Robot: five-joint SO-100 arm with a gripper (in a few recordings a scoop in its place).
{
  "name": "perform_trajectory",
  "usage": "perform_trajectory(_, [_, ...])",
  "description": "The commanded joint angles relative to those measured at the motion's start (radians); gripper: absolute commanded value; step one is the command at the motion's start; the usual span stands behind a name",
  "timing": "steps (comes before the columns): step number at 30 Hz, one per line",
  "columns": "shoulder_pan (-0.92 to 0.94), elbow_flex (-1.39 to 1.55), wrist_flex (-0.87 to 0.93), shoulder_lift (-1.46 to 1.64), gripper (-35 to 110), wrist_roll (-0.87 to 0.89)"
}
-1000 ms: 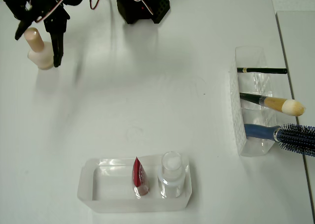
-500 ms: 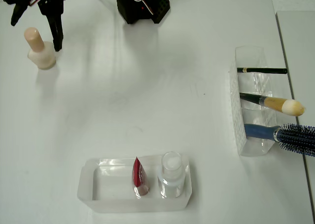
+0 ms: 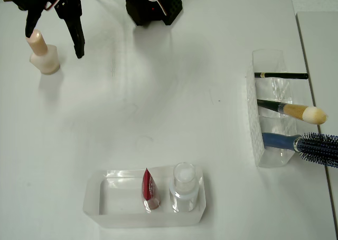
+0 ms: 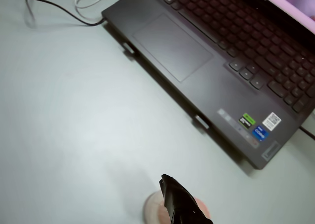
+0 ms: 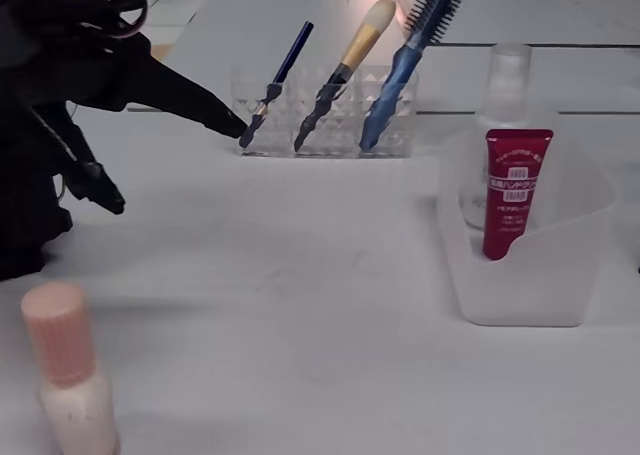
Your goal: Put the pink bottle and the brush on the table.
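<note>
White surface (image 3: pixel 158 108) carried all items in the overhead view. The pink bottle (image 3: pixel 43 53) stood upright at the far left, clear of any holder. The gripper (image 3: pixel 55 37) hung just beside it, fingers spread and grasping nothing, one tip over the cap, the other to its right. The brush (image 3: pixel 296 111) lay in the clear rack (image 3: pixel 257 124) at the right, between the black stick (image 3: pixel 281 75) and the blue hairbrush (image 3: pixel 309 144). A clear tray (image 3: pixel 97 200) at the near edge held the red tube (image 3: pixel 149 189) and the clear bottle (image 3: pixel 184 186).

Wrist view: one dark finger (image 4: pixel 181 204) crossed the bottle's pale cap; a laptop (image 4: pixel 216 61) lay beyond.

Fixed view: the bottle stood at the near left (image 5: pixel 68 385), and the fingers (image 5: pixel 205 113) were apart above the surface. The brush stood in the rack (image 5: pixel 345 65).

Risk: a sideways sweep toward the rack could clip the cap and topple the bottle. At the rack, a misaligned approach could catch the neighbouring stick or hairbrush.
</note>
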Motion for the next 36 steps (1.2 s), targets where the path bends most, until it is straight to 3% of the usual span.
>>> perform_trajectory(1, [-0.049,-0.055,0.021,0.038,61,0.008])
perform_trajectory(20, [-0.511,-0.087,0.041,0.006,61,0.020])
perform_trajectory(36, [-0.954,-0.095,-0.242,-0.163,60,0.020])
